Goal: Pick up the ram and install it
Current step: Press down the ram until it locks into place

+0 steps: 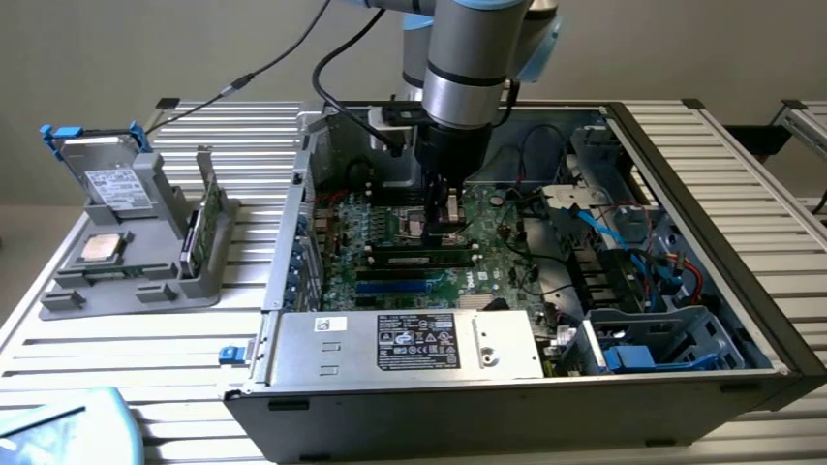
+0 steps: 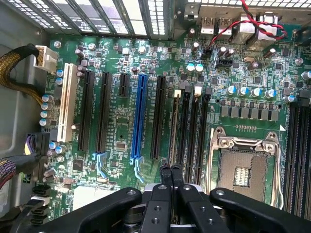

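Observation:
The ram (image 1: 416, 258) is a dark-green stick with black chips, standing on edge in a black memory slot of the motherboard (image 1: 498, 242) inside the open computer case. In the wrist view the ram (image 2: 174, 121) appears edge-on as a thin strip in the slot beside the empty processor socket (image 2: 243, 170). My gripper (image 1: 444, 225) hangs straight down over about the middle of the stick. Its black fingers are shut together with nothing between them, and the gripper (image 2: 171, 168) has its tips right over the ram's top edge. Whether they touch it I cannot tell.
A silver power supply (image 1: 413, 344) fills the case's front, with cables and blue drive bays (image 1: 646, 354) at the exterior view's right. On the exterior view's left a grey rack (image 1: 116, 281) holds a green board (image 1: 200, 231), a square silver chip (image 1: 104, 248) and a drive (image 1: 116, 179).

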Tool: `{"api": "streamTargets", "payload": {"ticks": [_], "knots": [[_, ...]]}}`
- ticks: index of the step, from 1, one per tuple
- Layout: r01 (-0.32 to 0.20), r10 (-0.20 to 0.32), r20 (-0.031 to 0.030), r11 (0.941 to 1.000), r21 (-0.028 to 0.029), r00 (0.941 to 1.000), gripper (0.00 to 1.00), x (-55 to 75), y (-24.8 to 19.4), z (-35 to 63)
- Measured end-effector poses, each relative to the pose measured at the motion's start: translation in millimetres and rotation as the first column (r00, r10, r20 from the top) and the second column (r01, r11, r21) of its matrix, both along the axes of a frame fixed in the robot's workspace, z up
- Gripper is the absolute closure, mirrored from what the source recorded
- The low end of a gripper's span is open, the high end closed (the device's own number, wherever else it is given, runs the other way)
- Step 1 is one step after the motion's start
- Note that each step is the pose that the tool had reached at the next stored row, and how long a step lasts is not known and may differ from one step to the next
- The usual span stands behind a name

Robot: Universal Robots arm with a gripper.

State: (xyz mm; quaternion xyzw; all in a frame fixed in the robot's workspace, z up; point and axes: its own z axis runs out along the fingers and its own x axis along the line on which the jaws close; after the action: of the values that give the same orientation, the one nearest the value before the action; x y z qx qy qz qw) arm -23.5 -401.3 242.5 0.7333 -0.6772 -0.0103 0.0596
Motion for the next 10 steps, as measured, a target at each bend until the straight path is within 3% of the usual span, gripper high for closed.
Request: {"api": "streamTargets", "payload": {"ticks": [10], "knots": [[0.000,0.000,0.0000,1.0000,0.0000,1.0000,0.90,0.0,0.0,0.0]]}}
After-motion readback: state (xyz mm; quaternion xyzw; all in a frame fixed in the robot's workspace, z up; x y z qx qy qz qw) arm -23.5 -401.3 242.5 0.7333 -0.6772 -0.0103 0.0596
